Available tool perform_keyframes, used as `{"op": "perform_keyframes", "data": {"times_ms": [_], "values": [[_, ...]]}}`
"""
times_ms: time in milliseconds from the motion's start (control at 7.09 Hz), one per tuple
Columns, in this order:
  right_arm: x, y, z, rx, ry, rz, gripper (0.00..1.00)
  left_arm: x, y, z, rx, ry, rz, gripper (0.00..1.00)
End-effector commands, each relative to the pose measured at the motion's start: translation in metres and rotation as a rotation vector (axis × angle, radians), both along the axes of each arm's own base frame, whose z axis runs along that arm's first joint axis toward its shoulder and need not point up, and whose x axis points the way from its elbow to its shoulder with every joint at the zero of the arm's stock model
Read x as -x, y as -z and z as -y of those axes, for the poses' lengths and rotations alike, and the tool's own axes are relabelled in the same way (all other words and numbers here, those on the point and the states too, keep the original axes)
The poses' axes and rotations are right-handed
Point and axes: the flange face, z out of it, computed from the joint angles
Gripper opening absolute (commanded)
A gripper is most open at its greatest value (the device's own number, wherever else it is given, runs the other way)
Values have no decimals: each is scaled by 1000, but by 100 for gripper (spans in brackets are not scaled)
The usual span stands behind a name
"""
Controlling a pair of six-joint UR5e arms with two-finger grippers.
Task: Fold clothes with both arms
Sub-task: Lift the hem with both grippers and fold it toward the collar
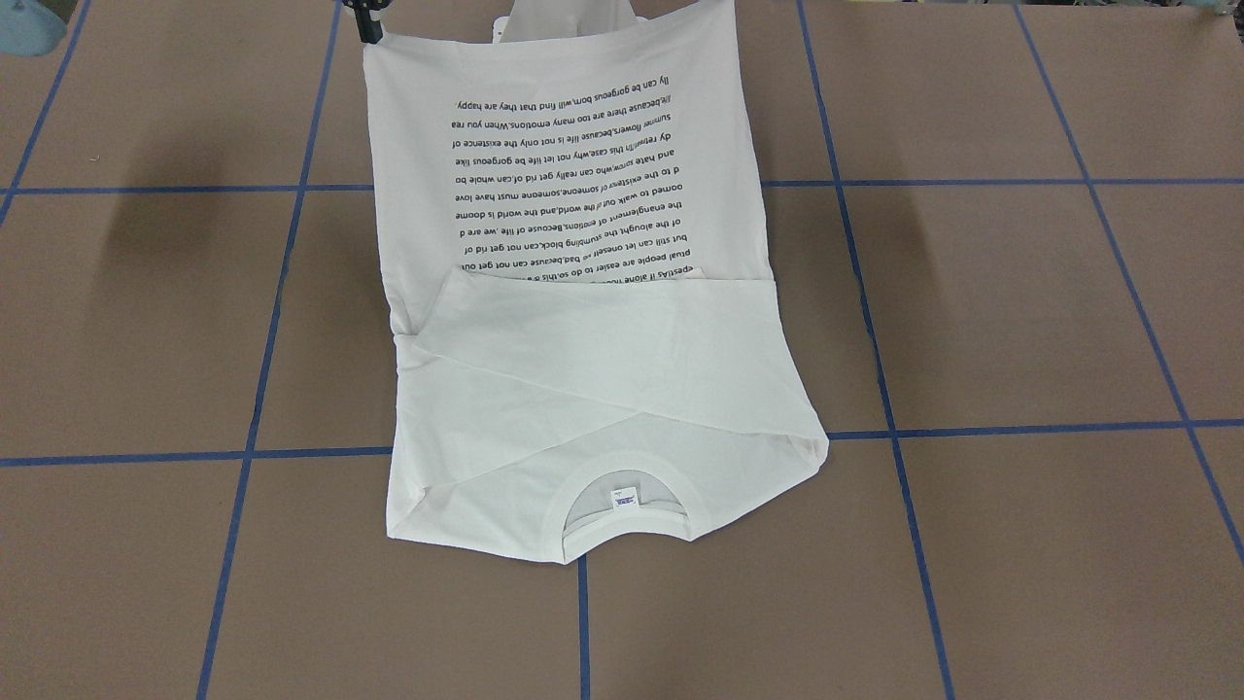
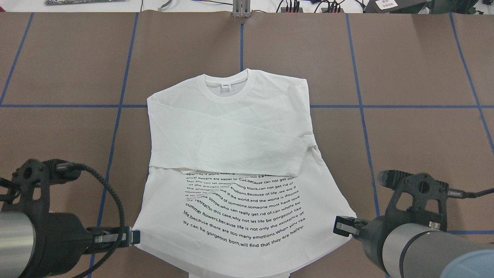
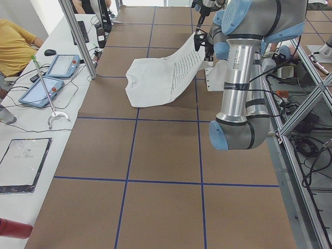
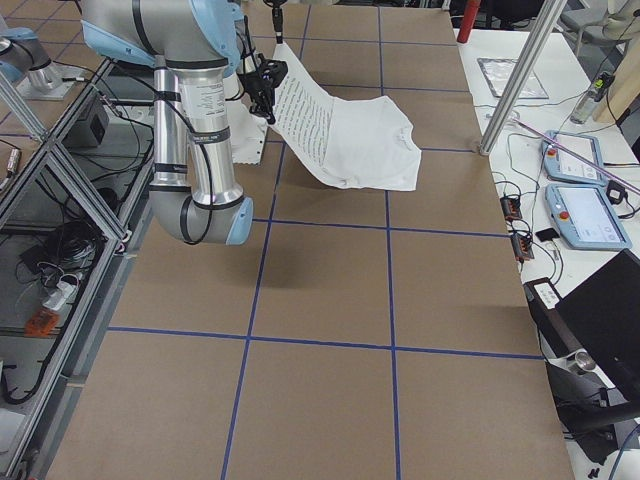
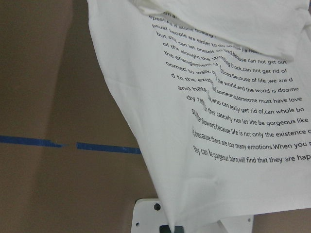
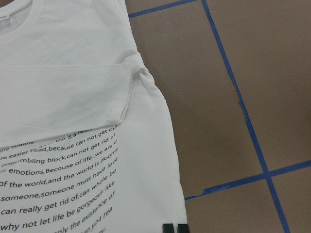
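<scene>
On the left, the left gripper [image 2: 135,236] is closed to a thin pinch on one hem corner of the T-shirt [image 2: 231,131]. In the left wrist view the cloth gathers to a point at its fingers, a hold that, as I judge it, lets the arm carry the lower half up and over. The shirt lies in the middle of the table [image 2: 405,58] with its collar [image 2: 227,82] on the side far from the robot. Its upper part is flat, and both sleeves [image 2: 231,143] are crossed over the chest, probably so the next fold shuts them inside. The lower half, with the printed text [image 2: 247,210] facing up, rises off the board toward the robot, held by its two corners, with the hem sagging in a curve between them. On the right, the right gripper [image 2: 336,226] is likewise nipped tight on the other hem corner, at about the same height. The hem itself runs off the bottom of the overhead view. Cloth mostly covers where the fingertips actually touch, and the sleeves cover the top lines of print. The front-facing view cuts off nearly all of both grippers.
</scene>
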Motion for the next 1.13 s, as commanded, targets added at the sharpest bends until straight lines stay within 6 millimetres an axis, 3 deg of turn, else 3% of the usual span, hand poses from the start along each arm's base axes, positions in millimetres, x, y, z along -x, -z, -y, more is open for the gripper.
{"op": "perform_keyframes", "data": {"times_ms": [0,141,282,423,564,705,987], "values": [[0,16,58,-97,-28,-41,0,-30,-1,55,-99,36,133,0],[7,17,95,-138,-66,-48,0,-24,-10,89,-163,70,190,0],[9,15,139,-139,-102,-29,0,3,-11,119,-232,116,222,0],[2,14,174,-134,-122,-10,0,18,-15,139,-253,152,249,0],[20,7,198,-136,-119,-58,0,7,-27,154,-233,161,291,0],[49,-3,222,-147,-123,-67,0,-14,-24,176,-236,191,323,0],[60,-5,263,-176,-135,-92,0,-45,-46,220,-238,257,391,0]]}}
